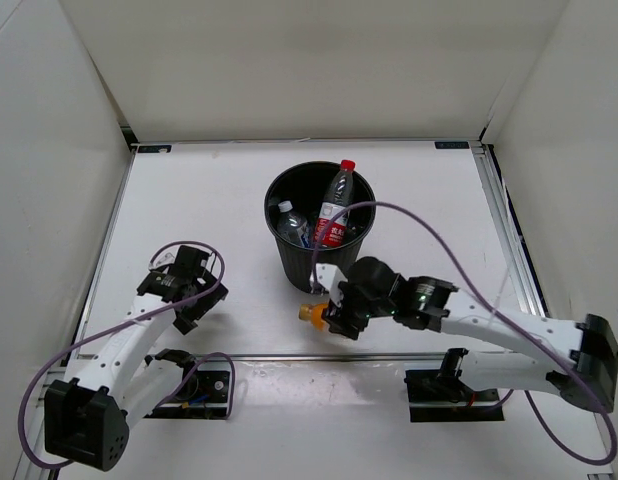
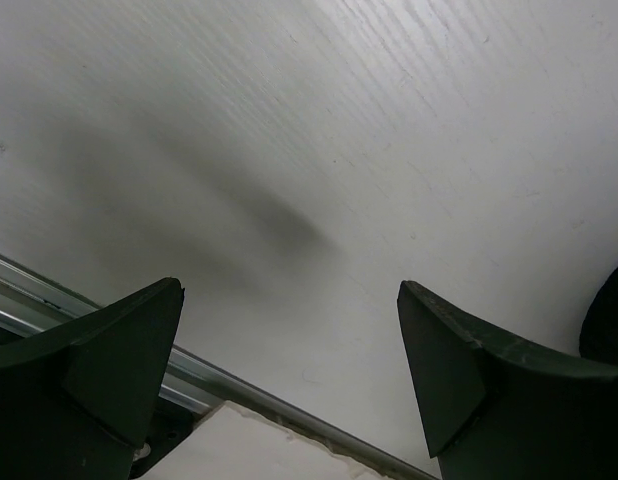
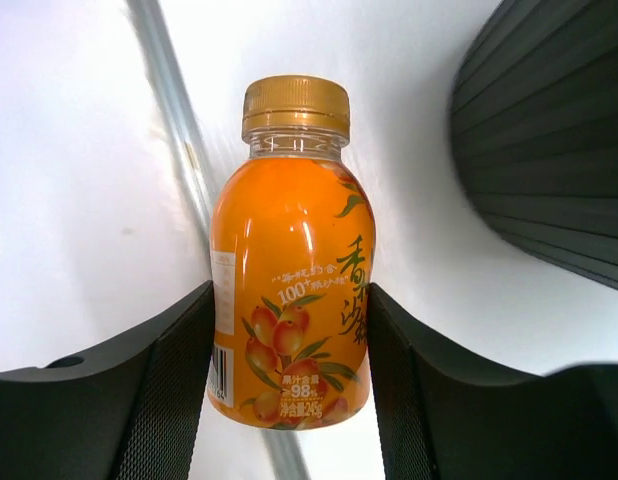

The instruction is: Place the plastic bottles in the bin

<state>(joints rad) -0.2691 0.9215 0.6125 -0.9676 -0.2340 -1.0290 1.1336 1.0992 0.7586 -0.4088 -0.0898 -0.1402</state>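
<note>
The black bin (image 1: 292, 262) stands at the table's middle. A red-labelled, red-capped bottle (image 1: 337, 205) leans inside it against the right rim, and a clear white-capped bottle (image 1: 290, 220) lies in it at the left. My right gripper (image 1: 332, 314) is shut on the squat orange bottle (image 1: 314, 314) just in front of the bin, cap pointing left. In the right wrist view the orange bottle (image 3: 291, 270) sits squeezed between both fingers, with the bin's ribbed wall (image 3: 549, 150) at the upper right. My left gripper (image 1: 189, 290) is open and empty, left of the bin.
A metal rail (image 1: 319, 357) runs along the table's near edge, below both grippers; it also shows in the left wrist view (image 2: 289, 415). White walls enclose the table on three sides. Purple cables loop over both arms.
</note>
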